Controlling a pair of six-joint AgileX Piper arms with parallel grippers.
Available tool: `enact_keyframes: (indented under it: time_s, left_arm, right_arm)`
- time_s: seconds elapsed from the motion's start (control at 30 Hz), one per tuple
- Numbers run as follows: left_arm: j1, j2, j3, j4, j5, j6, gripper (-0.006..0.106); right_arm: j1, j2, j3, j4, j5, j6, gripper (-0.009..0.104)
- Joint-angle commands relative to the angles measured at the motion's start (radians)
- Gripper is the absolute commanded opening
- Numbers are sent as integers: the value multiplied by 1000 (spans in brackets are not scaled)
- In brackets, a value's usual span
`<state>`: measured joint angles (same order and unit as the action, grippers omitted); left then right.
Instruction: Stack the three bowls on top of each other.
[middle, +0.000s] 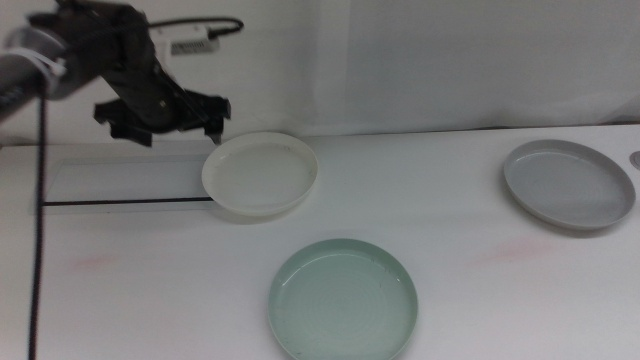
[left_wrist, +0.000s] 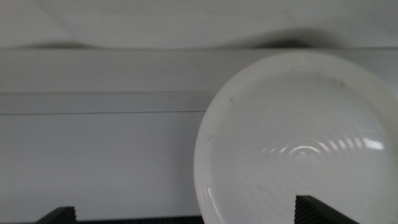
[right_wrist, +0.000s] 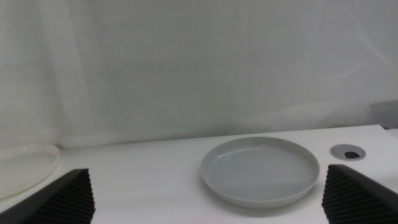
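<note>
Beside the white bowl (middle: 260, 173), the left gripper (middle: 170, 125) hangs wide; only the middle view shows the green bowl (middle: 343, 299).

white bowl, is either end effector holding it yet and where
Nothing is held. The left end effector hovers open by the white bowl rim; the right end effector waits open, empty.

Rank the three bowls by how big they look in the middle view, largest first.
1. Green bowl: looks largest, though it sits nearest the camera, so that may be why.
2. Grey bowl and white bowl: the grey one looks larger. The left gripper hangs open by the white bowl's rim.
</note>
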<state>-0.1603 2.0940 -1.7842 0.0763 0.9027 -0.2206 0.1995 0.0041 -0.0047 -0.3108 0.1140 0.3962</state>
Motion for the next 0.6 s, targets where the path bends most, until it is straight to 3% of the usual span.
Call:
enact_keyframes:
  time_s: [0.0, 0.57]
  left_arm:
    - [0, 66, -32, -16, -21, -1, 91]
    - [0, 243, -101, -58, -59, 3, 91]
  right_arm:
    - [2, -23, 41, -10, -11, -5, 103]
    - [2, -23, 41, -10, -11, -5, 103]
